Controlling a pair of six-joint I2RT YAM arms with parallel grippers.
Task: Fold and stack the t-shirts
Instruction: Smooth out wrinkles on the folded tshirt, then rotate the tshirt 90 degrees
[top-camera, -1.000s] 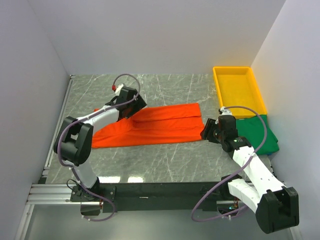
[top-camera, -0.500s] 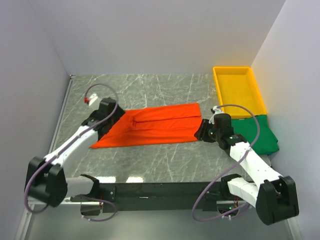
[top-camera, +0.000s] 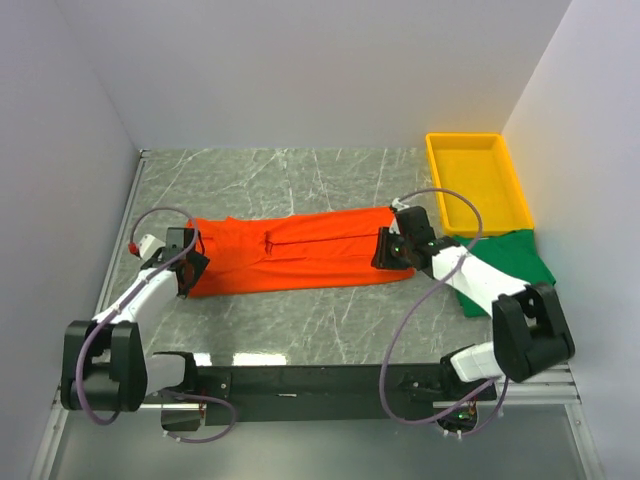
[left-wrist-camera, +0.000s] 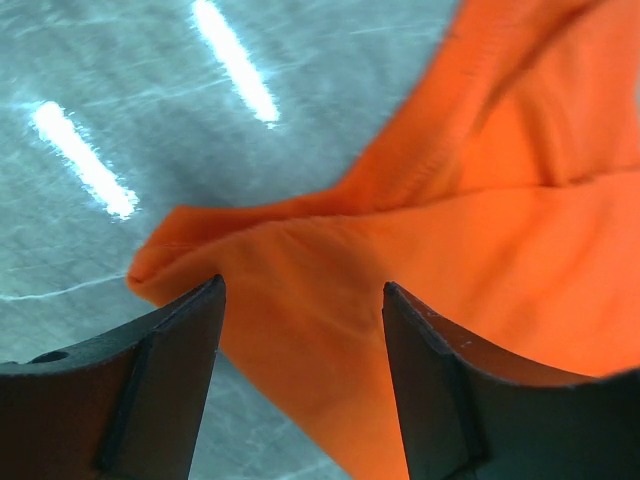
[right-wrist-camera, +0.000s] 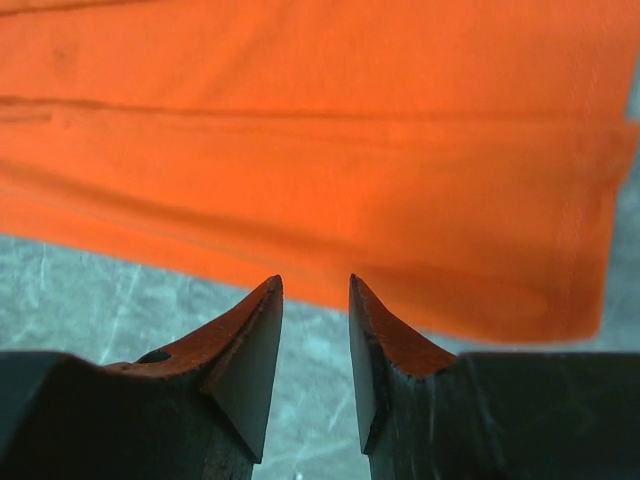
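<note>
Left gripper (left-wrist-camera: 300, 295) has swung to the left end of the orange-red t-shirt (top-camera: 300, 255), flat mid-table, jaws apart astride its corner. Right gripper (right-wrist-camera: 315, 290), narrowly parted and empty, is now at the right end. Grasp likely next.

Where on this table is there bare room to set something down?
Two bare bands of the table: one between the back wall and the orange-red t-shirt, one between that shirt and the black front rail. The right side is crowded: yellow tray, dark green t-shirt and the right arm lie close together.
</note>
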